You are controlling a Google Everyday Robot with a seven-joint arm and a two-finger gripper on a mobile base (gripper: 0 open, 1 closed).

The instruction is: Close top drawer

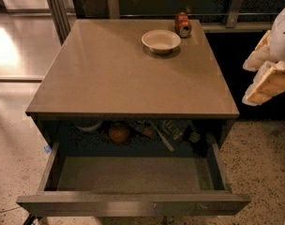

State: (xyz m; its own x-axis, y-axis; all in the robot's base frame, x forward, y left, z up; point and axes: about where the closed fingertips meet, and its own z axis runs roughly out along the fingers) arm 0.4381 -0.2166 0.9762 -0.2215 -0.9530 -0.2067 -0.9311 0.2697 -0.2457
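Observation:
The top drawer (133,204) is pulled far out of the cabinet, its dark-grey front near the bottom of the camera view. Its near part is bare. At the back, under the tabletop, lie an orange fruit (119,133), a pale bowl (88,125) and several small items. My gripper (266,76), white and cream, hangs at the right edge, above the floor beside the cabinet's right side. It is well clear of the drawer and touches nothing.
The brown tabletop (128,74) carries a white bowl (161,41) and a red can (182,24) at the back right. A counter wall and railing run behind. Speckled floor lies to the left and right of the cabinet.

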